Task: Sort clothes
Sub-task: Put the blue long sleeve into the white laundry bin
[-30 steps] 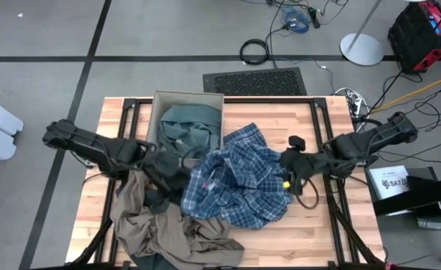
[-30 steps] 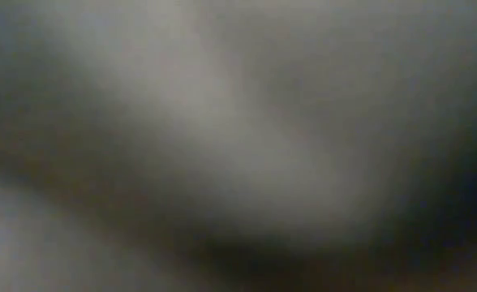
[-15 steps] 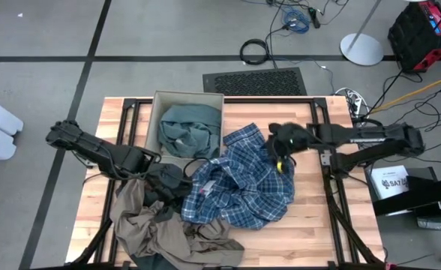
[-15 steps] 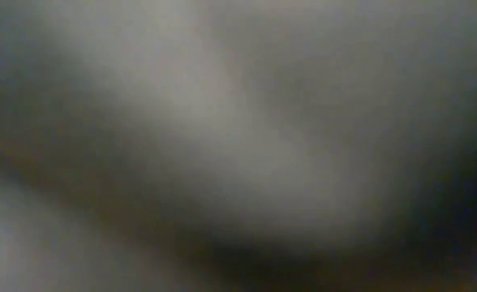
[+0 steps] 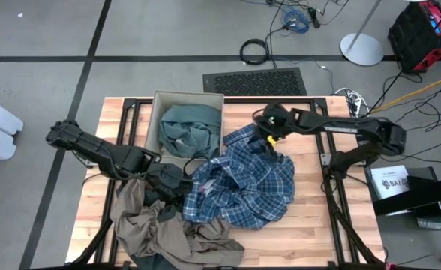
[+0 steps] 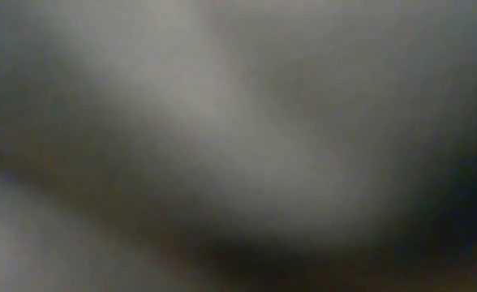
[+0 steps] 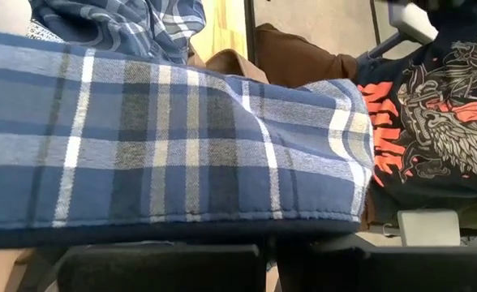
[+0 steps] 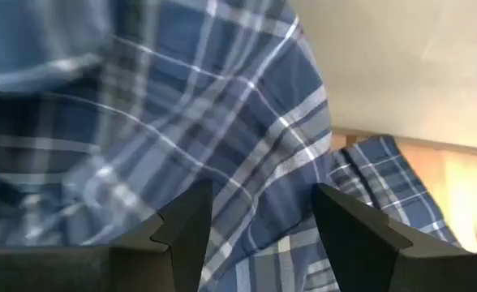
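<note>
A blue-and-white plaid shirt [image 5: 239, 184] lies crumpled on the middle of the wooden table. My left gripper [image 5: 181, 182] is shut at its left edge. My right gripper [image 5: 268, 137] hangs open over the shirt's far right part, with plaid cloth [image 8: 222, 122] showing just beyond its fingers. Whether it touches the cloth I cannot tell. A teal-grey garment [image 5: 187, 129] lies in the beige box [image 5: 154, 112]. A khaki garment [image 5: 157, 229] is heaped at the near left. Beside the plaid, the left wrist view shows a dark garment with an orange print [image 7: 433, 97]. My left gripper [image 7: 267, 243] has the plaid shirt by its stitched hem [image 7: 222, 212], at the shirt's left side. The hem lies across the shut fingers and hides their ends. The fingers slant down from the table's left. Most of the shirt rests in a heap on the table.
Black frame rails [image 5: 333, 187] run along the table's left and right sides. Bare wood [image 5: 310, 217] shows at the near right. The low view is wholly blocked by something blurred. Cables and a floor mat [image 5: 254, 81] lie beyond the far edge.
My right gripper has swung from the table's right side toward the far edge and the left, sinking over the plaid shirt's far right part, and has stayed open. My left gripper has kept nearly still at the shirt's left edge.
</note>
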Controlling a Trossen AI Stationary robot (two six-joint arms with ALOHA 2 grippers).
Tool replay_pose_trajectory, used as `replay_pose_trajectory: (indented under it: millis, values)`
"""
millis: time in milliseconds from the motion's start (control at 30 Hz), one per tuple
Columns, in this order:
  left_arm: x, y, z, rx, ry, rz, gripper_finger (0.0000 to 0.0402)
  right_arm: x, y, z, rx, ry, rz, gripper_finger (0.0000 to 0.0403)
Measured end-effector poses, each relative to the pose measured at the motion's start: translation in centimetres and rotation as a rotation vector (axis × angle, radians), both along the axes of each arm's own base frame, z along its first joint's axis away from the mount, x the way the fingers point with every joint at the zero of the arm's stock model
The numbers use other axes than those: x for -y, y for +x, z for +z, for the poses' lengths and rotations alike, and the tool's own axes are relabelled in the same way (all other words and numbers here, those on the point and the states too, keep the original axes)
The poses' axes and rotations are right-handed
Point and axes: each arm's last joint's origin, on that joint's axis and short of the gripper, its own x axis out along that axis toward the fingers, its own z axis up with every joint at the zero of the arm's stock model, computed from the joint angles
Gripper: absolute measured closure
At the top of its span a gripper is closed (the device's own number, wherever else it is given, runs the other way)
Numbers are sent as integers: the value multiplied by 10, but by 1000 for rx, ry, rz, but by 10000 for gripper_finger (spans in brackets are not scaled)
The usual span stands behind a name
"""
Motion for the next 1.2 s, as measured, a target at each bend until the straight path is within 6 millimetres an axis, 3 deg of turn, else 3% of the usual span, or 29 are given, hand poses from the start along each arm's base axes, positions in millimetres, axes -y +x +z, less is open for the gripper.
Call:
replay_pose_trajectory:
  millis: [233, 300, 400, 467, 633, 833, 1000, 1200]
  values:
    - [0, 0, 0, 2, 6, 4, 393, 13, 21, -22, -42, 22, -13, 218]
    - [0, 0, 0, 5, 9, 2, 393, 12, 26, -23, -53, 27, -5, 257]
    - [0, 0, 0, 11, 20, 7, 393, 9, 28, -18, -71, 29, 15, 360]
    - [-1, 1, 0, 33, 51, 1, 393, 6, 27, -8, -87, 37, 24, 388]
    - [-6, 5, 2, 119, 110, -4, 393, -8, 14, 45, -111, 59, 25, 401]
    - [-17, 22, 23, 446, 163, -41, 393, -39, -35, 146, 8, -61, -45, 403]
    - [-31, 31, 66, 790, 248, -64, 393, -65, -101, 218, 261, -183, -210, 403]
    - [-71, 33, 129, 1088, 312, 277, 393, -75, -169, 259, 579, -356, -565, 403]
